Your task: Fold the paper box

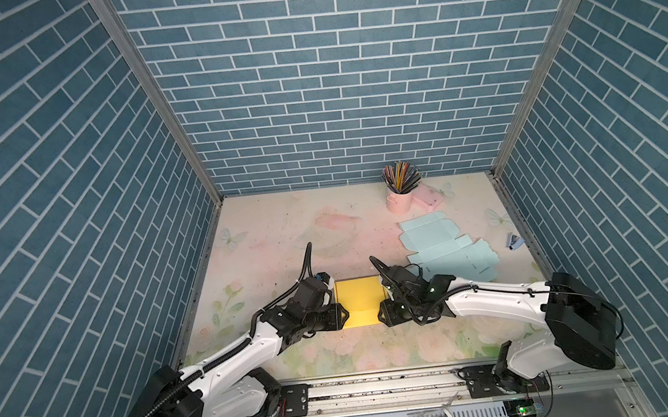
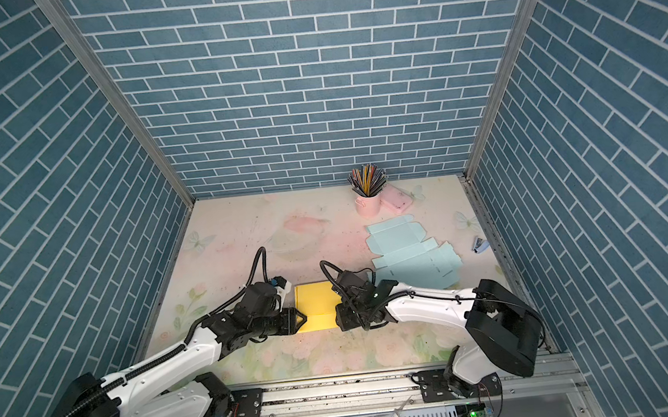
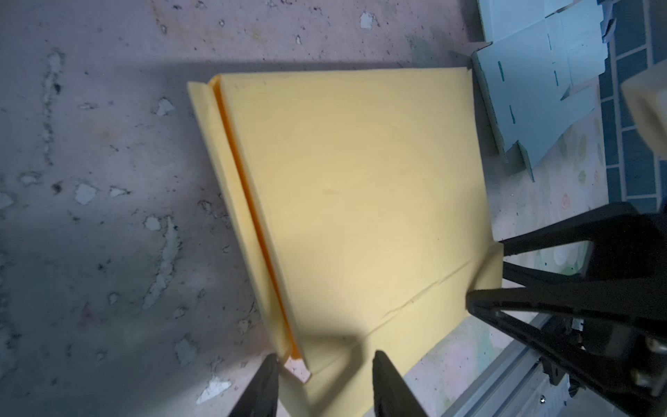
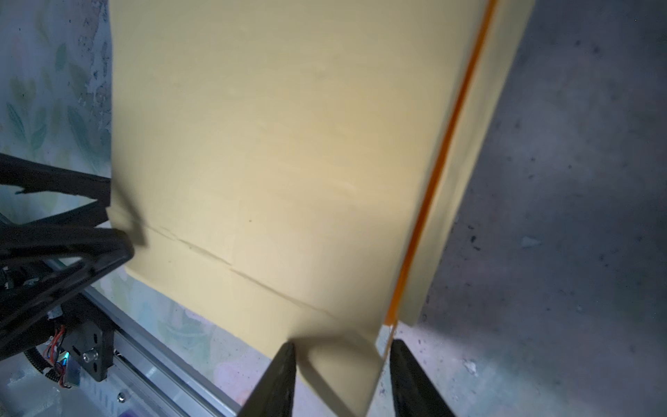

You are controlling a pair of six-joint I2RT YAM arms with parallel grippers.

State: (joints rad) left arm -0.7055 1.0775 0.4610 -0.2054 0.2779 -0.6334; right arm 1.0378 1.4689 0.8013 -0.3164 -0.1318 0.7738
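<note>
In the lower middle of both top views, the left end effector and the right end effector are facing each other, each standing with jaws parted and straddling a near corner of the paper box, seemingly not pinching it yet. The box is lying flat on the worktop directly between them, equally near both arms, its near crease running from one end effector to the other. It is showing pale yellow and thin, with an orange slit along each doubled side edge. Farther back, toward the right, a blue flat blank is lying apart
</note>
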